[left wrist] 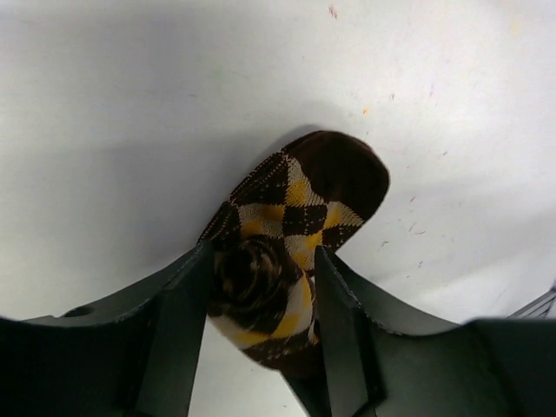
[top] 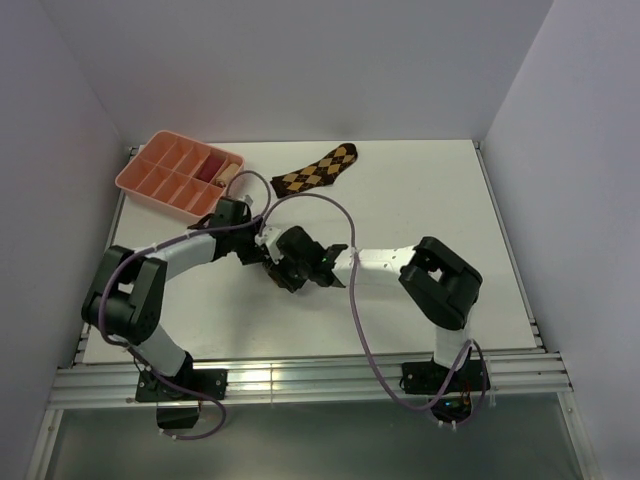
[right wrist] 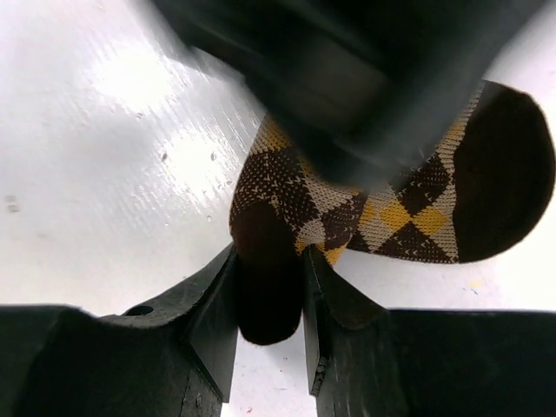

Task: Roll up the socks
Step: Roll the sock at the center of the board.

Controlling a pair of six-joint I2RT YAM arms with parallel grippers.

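As right jaws pinch the sock [right wrist: 400,217], left jaws' hold (roll between) is unclear.

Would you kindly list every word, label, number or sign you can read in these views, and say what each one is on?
There is no readable text in any view.
The flat sock and the half-rolled sock show only a diamond pattern. The pink tray and the table show no lettering.
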